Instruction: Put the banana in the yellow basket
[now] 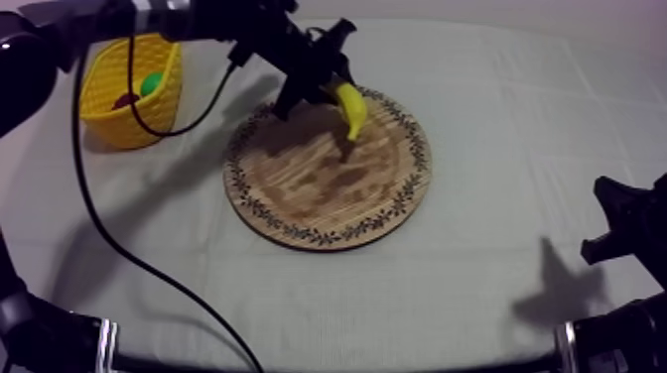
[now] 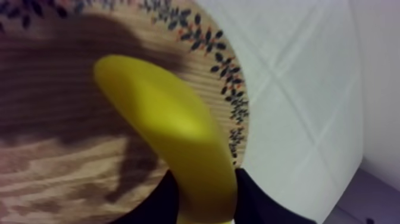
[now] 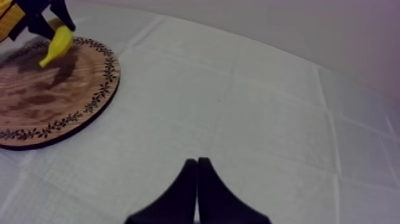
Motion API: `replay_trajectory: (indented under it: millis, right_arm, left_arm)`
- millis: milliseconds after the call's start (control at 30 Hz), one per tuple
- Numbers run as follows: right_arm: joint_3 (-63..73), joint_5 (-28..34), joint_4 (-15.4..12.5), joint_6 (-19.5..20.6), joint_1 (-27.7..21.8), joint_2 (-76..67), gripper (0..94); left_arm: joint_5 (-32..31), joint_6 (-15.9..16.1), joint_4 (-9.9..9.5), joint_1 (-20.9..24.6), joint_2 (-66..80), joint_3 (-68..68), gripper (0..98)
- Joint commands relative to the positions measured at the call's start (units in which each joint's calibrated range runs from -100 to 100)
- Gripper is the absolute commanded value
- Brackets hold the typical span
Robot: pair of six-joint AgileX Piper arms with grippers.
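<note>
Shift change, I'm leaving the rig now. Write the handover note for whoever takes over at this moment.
Left gripper: shut on the banana, held tip down over the far part of the wooden board; it looks lifted clear.
Right gripper: shut on nothing, low at the right side of the table.
Yellow basket: to the far left of the board, with a small red fruit and a green fruit inside.
Done: banana grasped.
Left: carry it over the basket and release.

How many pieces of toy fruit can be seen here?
3. A curved yellow toy banana is held by the left tool over the round wooden board; a green fruit and a small red fruit lie in the yellow basket. Others may be hidden there.
</note>
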State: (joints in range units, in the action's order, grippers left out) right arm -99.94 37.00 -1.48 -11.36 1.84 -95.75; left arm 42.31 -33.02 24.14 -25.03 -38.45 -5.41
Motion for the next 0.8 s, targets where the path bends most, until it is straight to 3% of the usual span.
replay_trajectory:
  millis: [0, 367, 767]
  right_arm:
    - [0.0, 0.0, 0.0, 0.0, 0.0, 0.0, 0.3]
    - [0.0, 0.0, 0.0, 0.0, 0.0, 0.0, 0.3]
    - [0.0, 0.0, 0.0, 0.0, 0.0, 0.0, 0.3]
  left_arm:
    - [-0.3, 0.4, -0.09, 1.0, 4.2, 2.8, 20.2]
    - [-2.4, 6.6, -0.14, 7.3, 21.9, 20.2, 19.7]
    - [-0.2, 22.4, -0.98, 17.4, 35.9, 36.7, 22.2]
